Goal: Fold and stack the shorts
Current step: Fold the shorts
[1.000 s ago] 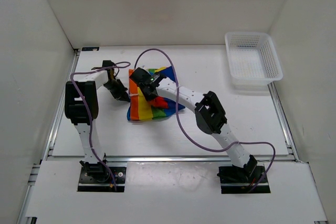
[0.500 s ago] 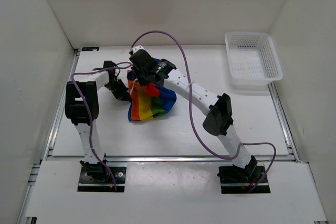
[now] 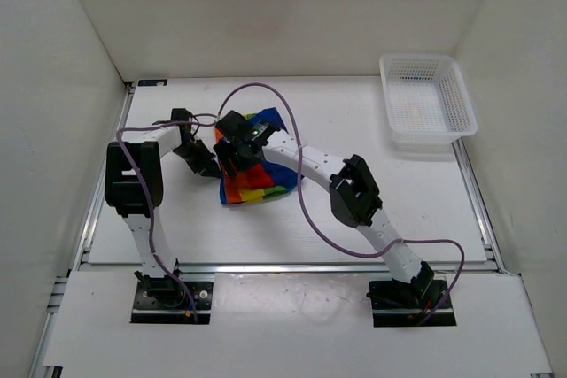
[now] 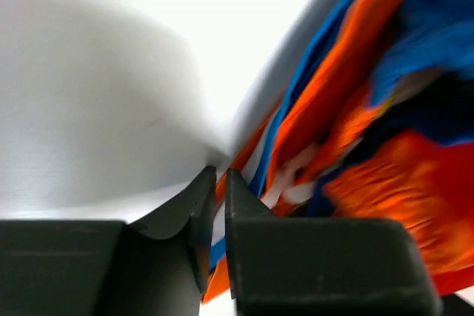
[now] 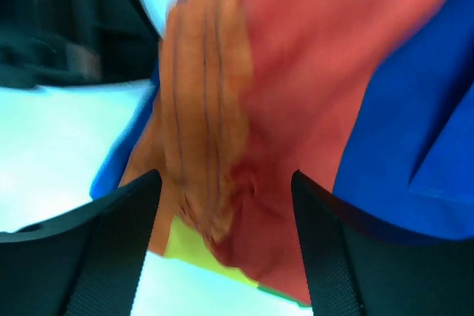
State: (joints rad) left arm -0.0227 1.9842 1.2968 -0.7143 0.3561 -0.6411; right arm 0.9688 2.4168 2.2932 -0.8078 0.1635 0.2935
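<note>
Currently, left of centre in the top view, the left hand (image 3: 206,163) sits low on the counter (image 3: 372,210), at the left edge of the shorts (image 3: 255,185). In the wrist view its fingers are pressed almost together, with a thin hem seen through the slit. The shorts lie as a bunched rainbow heap, centre-left of frame, not flat and not squared.

Just right of that, the right hand (image 3: 235,151) is over the heap's upper part. Its fingers are spread wide, and an orange ridge of cloth rises between them unpinched. The basket (image 3: 416,141) is at upper right, well apart.

Risks, as judged:
- The left pinch has only a sliver, so any pull may slip the hem free, or drag the whole heap sideways.
- The right hand straddles loose cloth. Lifting away could snag a layer and open the fold, and closing could grab several layers at once.
- The two hands are near each other, so a careless sweep could knock one against the other.
</note>
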